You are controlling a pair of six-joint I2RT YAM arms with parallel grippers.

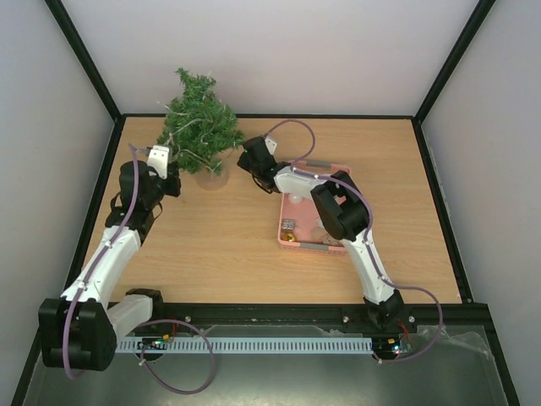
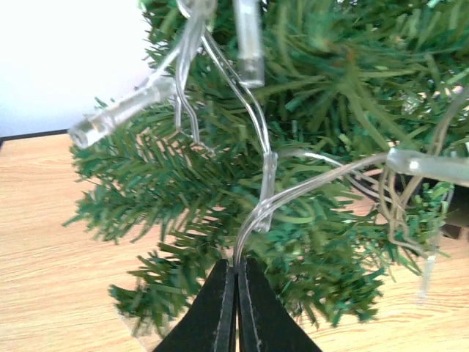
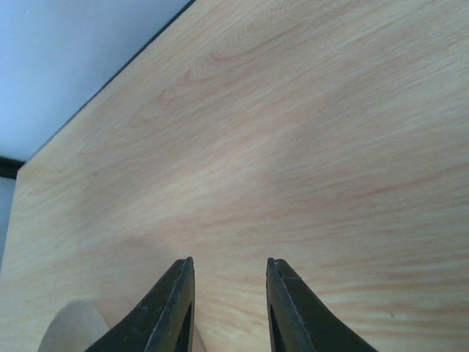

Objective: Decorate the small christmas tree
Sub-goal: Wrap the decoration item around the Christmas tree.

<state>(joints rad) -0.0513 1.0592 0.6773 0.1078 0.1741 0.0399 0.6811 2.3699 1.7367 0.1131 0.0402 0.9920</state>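
You have one small christmas tree on the table. It stands upright on its round clear base at the far left of the table, near the back wall. Both of your arms reach toward it, one on each side.

Your left gripper is at the tree's left side, right against the lower branches. Its two fingers are pressed together, and they pinch the clear wire of one light string. The wire rises from between the fingertips and loops across the green needles. In the left wrist view you can count three clear tube bulbs on that string: one points out to the left, one hangs at the top, and one lies at the right edge. How much more of the string lies deeper in the branches cannot be told.

Your right gripper is just to the right of the tree, apart from it. Its two fingers stand apart with nothing between them, and only bare wood shows beyond them. A pale rounded shape sits at the lower left corner of the right wrist view, and you cannot tell what it is.

One pink basket lies right of centre, partly under your right arm. It holds a few small items, too small to count or name.
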